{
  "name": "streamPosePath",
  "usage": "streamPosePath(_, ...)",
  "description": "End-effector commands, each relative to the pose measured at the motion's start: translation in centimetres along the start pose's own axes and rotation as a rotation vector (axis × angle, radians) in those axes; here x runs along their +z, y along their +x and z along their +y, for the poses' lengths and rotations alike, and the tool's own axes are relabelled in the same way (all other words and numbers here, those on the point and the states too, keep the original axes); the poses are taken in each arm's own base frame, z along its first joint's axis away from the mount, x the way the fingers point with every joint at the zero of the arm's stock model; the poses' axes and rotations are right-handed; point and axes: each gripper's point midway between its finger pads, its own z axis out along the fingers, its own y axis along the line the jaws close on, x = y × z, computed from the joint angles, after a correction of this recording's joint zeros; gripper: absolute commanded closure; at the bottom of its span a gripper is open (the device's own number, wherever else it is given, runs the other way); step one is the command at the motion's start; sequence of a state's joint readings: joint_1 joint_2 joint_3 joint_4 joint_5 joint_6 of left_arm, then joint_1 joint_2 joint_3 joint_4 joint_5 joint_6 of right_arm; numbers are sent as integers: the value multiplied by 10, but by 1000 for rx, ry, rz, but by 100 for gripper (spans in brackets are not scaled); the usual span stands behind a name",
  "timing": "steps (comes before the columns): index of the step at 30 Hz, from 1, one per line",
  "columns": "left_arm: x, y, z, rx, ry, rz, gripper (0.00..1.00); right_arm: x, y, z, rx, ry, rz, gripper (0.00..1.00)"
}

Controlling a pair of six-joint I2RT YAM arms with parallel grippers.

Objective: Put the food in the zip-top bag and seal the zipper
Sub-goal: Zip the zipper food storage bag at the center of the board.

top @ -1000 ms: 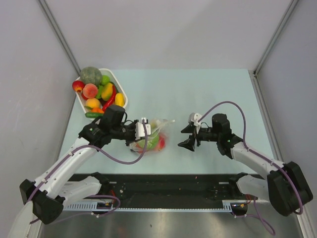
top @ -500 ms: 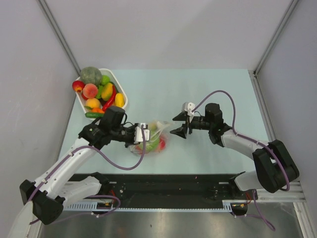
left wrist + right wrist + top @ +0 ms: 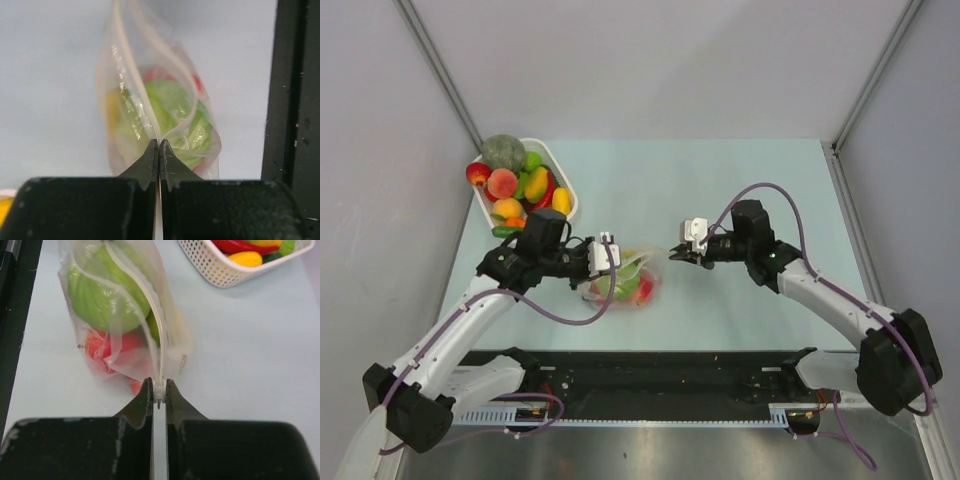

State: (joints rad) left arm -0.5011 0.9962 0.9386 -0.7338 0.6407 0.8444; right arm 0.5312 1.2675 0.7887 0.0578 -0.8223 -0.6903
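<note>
The clear zip-top bag (image 3: 628, 282) stands on the table between both arms, holding food: a green round fruit (image 3: 98, 294) and red pieces (image 3: 106, 347). My left gripper (image 3: 159, 146) is shut on the bag's left mouth edge; in the top view the left gripper (image 3: 615, 260) meets the bag from the left. My right gripper (image 3: 159, 389) is shut on the right end of the zipper (image 3: 152, 310), a small white piece pinched between its tips; the top view shows the right gripper (image 3: 674, 254) at the bag's right corner. Between the two grips the zipper strips bow apart.
A white slotted basket (image 3: 567, 198) at the back left holds more toy fruits and vegetables (image 3: 510, 180); its corner also shows in the right wrist view as the basket (image 3: 216, 271). A black rail (image 3: 650, 385) runs along the near table edge.
The right gripper has moved left to the bag's right corner and shut on the zipper end. The left gripper keeps its grip, shifted slightly.
</note>
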Motion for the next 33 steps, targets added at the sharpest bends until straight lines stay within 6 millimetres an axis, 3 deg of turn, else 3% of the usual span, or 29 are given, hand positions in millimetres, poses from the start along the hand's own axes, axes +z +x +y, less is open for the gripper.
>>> streamPosePath(1, -12, -14, 43, -34, -180, 2, 96, -23, -35, -7, -154, -3, 66, 100)
streamPosePath(3, -13, -17, 44, -23, -178, -5, 86, -26, -27, 4, -129, -51, 105, 100)
streamPosePath(7, -21, -53, 50, -9, -190, -124, 17, -21, -22, 15, -126, -90, 130, 100)
streamPosePath(10, -18, -82, 50, -11, -174, -178, 2, -16, -26, 18, -110, -107, 136, 100)
streamPosePath(18, 20, -110, 37, -25, -97, -182, 0, -21, -48, 12, -75, -92, 134, 100)
streamPosePath(24, 14, -112, 34, 15, -127, -218, 0, -25, -55, 12, -91, -90, 131, 100)
streamPosePath(27, 13, -123, 26, 3, -95, -256, 0, -25, -56, 14, -91, -96, 127, 100)
streamPosePath(30, 22, -138, 25, -50, -84, -267, 0, -24, -59, 13, -100, -90, 124, 100)
streamPosePath(33, 38, -137, 19, -54, -99, -234, 0, -24, -61, 13, -93, -86, 117, 100)
